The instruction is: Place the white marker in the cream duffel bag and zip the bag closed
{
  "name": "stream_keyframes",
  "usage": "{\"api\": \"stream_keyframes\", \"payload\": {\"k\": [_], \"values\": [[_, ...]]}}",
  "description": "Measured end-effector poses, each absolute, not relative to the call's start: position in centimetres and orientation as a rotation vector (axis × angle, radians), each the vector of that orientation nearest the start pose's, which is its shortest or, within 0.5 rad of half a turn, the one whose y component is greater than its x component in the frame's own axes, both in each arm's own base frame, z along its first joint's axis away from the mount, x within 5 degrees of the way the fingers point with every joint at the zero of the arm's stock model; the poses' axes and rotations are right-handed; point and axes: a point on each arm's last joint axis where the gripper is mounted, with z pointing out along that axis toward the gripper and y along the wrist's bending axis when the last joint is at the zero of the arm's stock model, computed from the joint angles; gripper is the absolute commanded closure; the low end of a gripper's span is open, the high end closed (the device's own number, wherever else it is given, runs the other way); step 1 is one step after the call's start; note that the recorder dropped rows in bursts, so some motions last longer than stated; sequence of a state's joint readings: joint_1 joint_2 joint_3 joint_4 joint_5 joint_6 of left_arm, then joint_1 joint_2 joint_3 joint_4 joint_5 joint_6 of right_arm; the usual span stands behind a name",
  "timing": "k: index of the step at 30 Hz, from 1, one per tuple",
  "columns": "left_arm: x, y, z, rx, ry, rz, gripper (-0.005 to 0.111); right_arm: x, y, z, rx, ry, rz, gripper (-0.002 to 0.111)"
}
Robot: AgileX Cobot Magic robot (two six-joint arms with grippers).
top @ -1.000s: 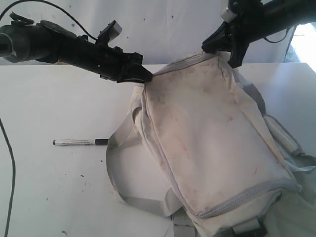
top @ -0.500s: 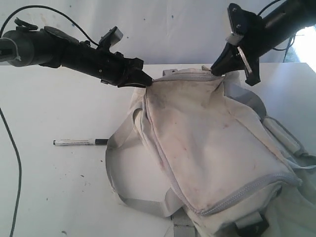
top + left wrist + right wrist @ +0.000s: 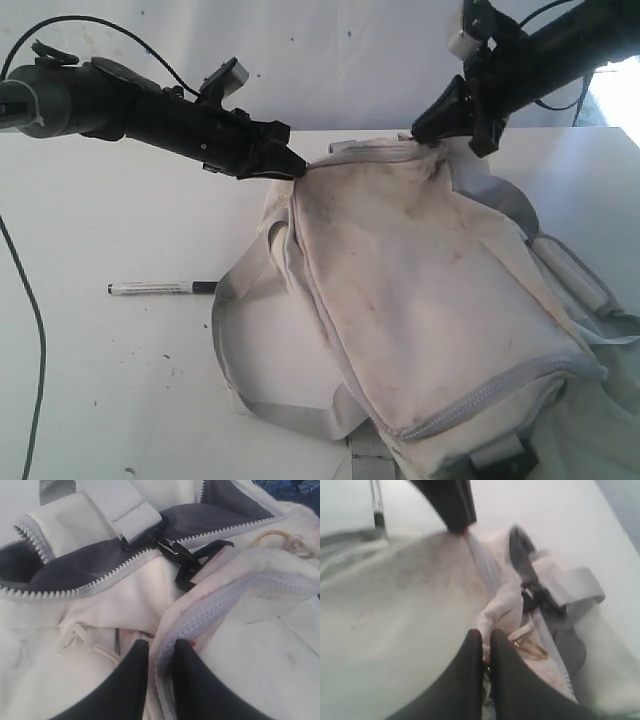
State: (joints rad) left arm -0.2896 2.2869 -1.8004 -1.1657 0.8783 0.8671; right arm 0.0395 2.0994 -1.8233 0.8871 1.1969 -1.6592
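Note:
The cream duffel bag point(image 3: 430, 290) lies across the table's right half, its top flap lifted at the far edge. My left gripper point(image 3: 298, 166) is shut on the flap's zipper edge point(image 3: 200, 617) at its far left corner. My right gripper point(image 3: 420, 135) is shut on the flap's far right corner point(image 3: 502, 607), near a gold ring point(image 3: 530, 647). The bag's grey lining point(image 3: 100, 565) shows under the raised flap. The white marker point(image 3: 163, 288) lies flat on the table to the left of the bag, black cap toward the bag, untouched.
A grey webbing strap point(image 3: 235, 330) loops out from the bag's left side across the table. A black clip point(image 3: 187, 562) and strap point(image 3: 122, 505) sit by the open zipper. A black cable point(image 3: 30, 330) hangs at the far left.
The right gripper has dipped with the flap corner. The flap's far edge hangs lower than a second ago. The left gripper and the marker have stayed put.

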Motion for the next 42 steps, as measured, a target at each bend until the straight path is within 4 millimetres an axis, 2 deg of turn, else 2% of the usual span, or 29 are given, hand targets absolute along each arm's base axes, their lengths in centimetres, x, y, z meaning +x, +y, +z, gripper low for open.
{"api": "stream_keyframes", "payload": {"k": [3, 7, 13, 17, 24, 29, 32, 37, 42], "values": [[45.8, -20.4, 18.5, 0.578, 2.308, -1.130, 0.088, 44.7, 8.8, 27.0, -1.457, 1.726, 0.647, 0.108], [45.8, -20.3, 18.5, 0.576, 2.308, -1.124, 0.088, 44.5, 8.6, 26.8, -1.485, 1.766, 0.617, 0.106], [45.9, -20.3, 18.5, 0.569, 2.305, -1.115, 0.088, 44.3, 7.2, 25.4, -1.499, 2.029, 0.524, 0.081], [46.0, -20.3, 18.5, 0.563, 2.304, -1.108, 0.088, 44.2, 6.9, 25.2, -1.485, 2.094, 0.507, 0.071], [46.0, -20.3, 18.5, 0.558, 2.302, -1.102, 0.088, 44.5, 7.2, 25.7, -1.386, 2.092, 0.541, 0.071], [46.0, -20.3, 18.5, 0.558, 2.302, -1.102, 0.088, 46.0, 7.1, 26.7, -0.994, 2.175, 0.526, 0.071], [46.0, -20.3, 18.5, 0.558, 2.302, -1.102, 0.088, 46.4, 7.0, 26.9, -0.855, 2.205, 0.537, 0.073], [46.1, -20.2, 18.5, 0.556, 2.301, -1.099, 0.088, 46.7, 7.2, 27.4, -0.739, 2.237, 0.573, 0.081], [46.1, -20.2, 18.5, 0.555, 2.301, -1.098, 0.088, 47.4, 8.6, 28.8, -0.662, 2.236, 0.620, 0.081]]}}
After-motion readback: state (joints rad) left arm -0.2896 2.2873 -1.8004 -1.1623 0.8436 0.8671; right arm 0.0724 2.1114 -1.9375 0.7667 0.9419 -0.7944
